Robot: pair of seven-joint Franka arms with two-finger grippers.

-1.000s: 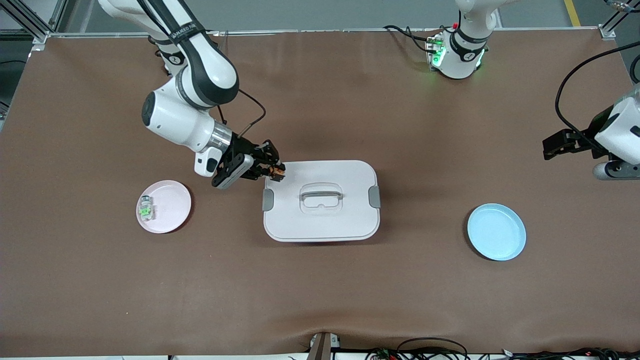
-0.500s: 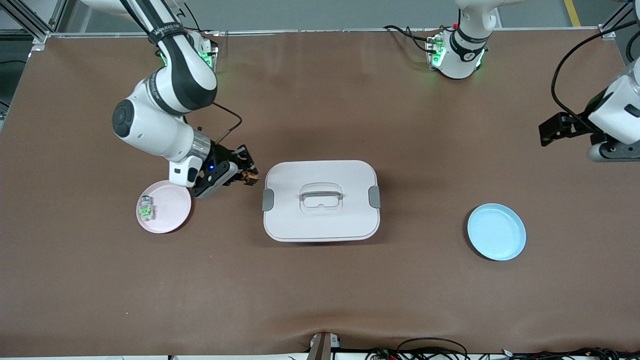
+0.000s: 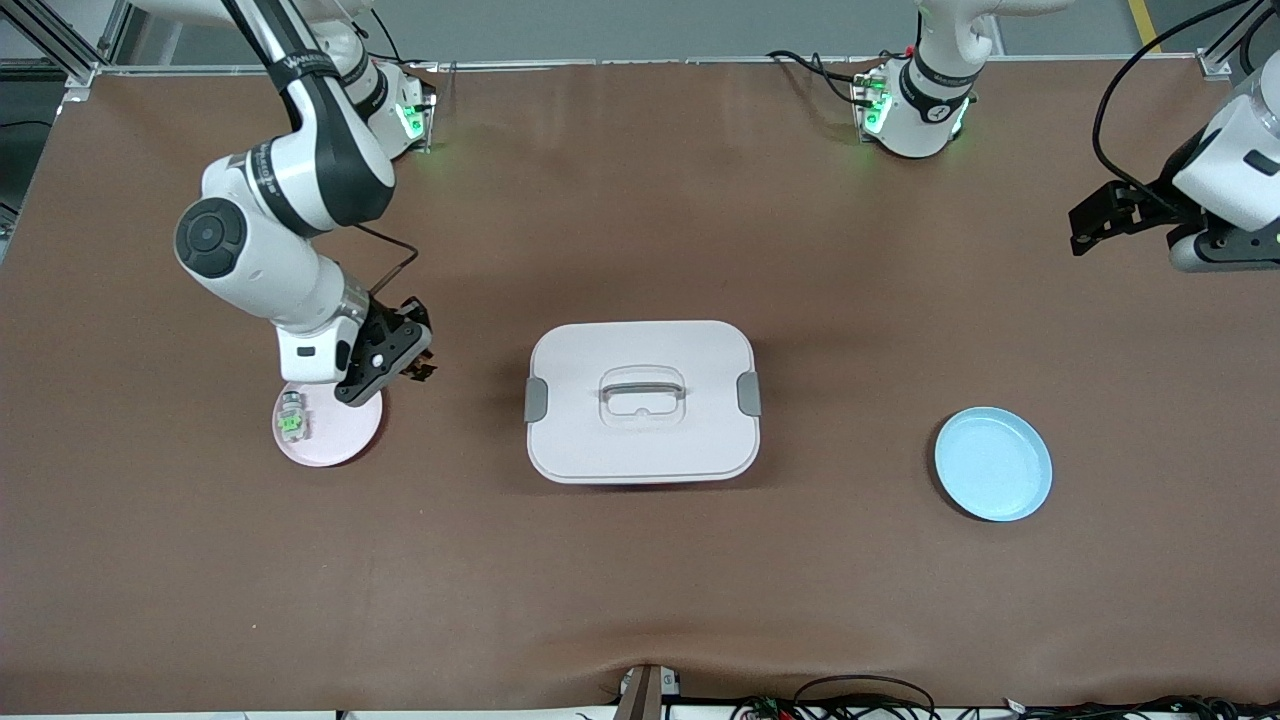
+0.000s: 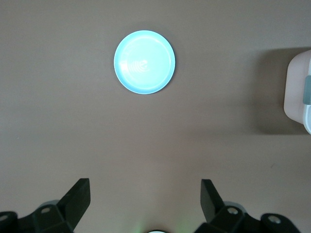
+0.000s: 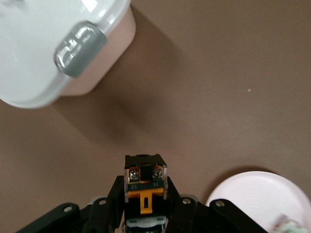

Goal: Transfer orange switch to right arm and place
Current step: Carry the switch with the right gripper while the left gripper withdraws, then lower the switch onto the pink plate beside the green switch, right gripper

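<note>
The right claw (image 5: 144, 204) is pinching the orange switch (image 5: 145, 187) upright just beside the pink plate (image 3: 345, 432), while the left claw (image 4: 145, 199), spread, is waiting over bare bench.

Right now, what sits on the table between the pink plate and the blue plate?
In the front view, the white lidded box sits between the pink plate and the blue plate; otherwise only bare brown table.
</note>
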